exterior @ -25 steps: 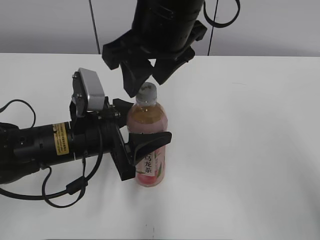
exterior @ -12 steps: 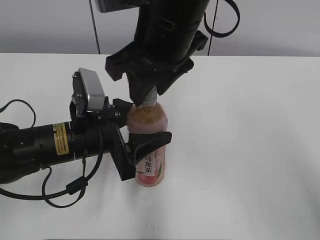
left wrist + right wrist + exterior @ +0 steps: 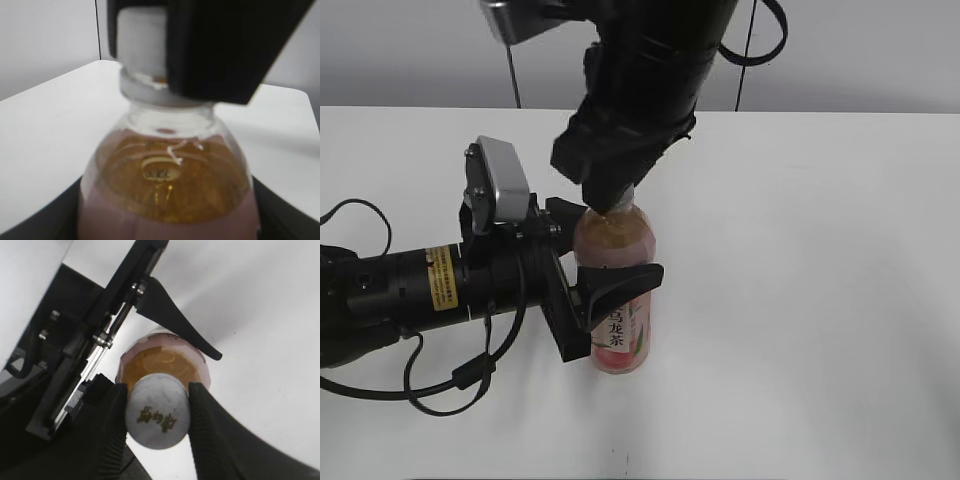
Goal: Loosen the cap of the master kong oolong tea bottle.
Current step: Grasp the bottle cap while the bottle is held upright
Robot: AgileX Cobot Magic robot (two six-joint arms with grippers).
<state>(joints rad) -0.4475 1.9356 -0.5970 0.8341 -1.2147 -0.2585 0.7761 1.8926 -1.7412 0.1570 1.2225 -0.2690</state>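
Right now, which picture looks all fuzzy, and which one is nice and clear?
Left wrist view: fuzzy, the cap and the black finger over it are blurred from closeness. Right wrist view: sharper, the cap's logo shows. Exterior view: clear, with the bottle label's characters showing.

black arms [image 3: 410,290] with looping cables, a yellow label, grey wrist camera [image 3: 498,183].

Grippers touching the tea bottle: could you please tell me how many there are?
2. The left gripper clamps the master kong oolong tea bottle around its body; the right gripper grips the cap from above.
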